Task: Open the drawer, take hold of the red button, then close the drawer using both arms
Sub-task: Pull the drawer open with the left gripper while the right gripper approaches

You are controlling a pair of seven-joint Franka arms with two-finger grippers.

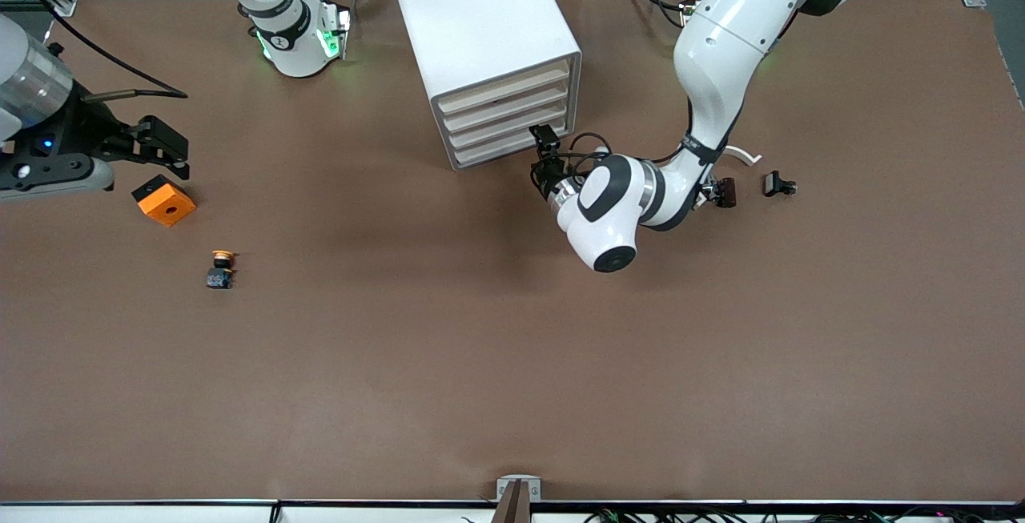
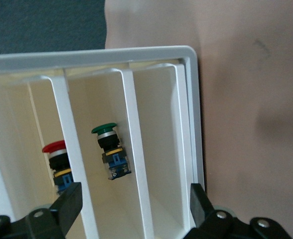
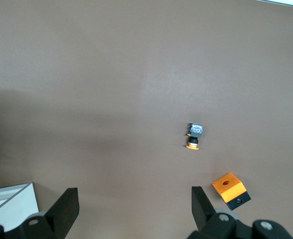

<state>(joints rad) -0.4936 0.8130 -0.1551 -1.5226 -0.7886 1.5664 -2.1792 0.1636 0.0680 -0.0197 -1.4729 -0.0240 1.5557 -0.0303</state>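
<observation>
The red button [image 2: 55, 160] sits in the cabinet [image 1: 480, 42] beside a green one [image 2: 108, 149], the left gripper [image 2: 131, 204] open before it, so reaching in looks next while the right gripper [image 1: 164, 150] moves, open.

1. Even overhead light; the matte brown table cover [image 1: 512, 363] reads flat, with no harsh glare.
2. A soft, broad shadow lies on it by the white four-drawer cabinet [image 1: 480, 34] and under my glossy white left arm [image 1: 721, 50], which shows mild sheen.
3. Green LED glow at my right arm's white base [image 1: 300, 42].
4. Left wrist view: cream drawer interior [image 2: 161, 149] bright and slightly soft; the near black fingertips [image 2: 67, 204] are blurred.
5. Right wrist view: dimmer, with a darker patch across the table.
</observation>
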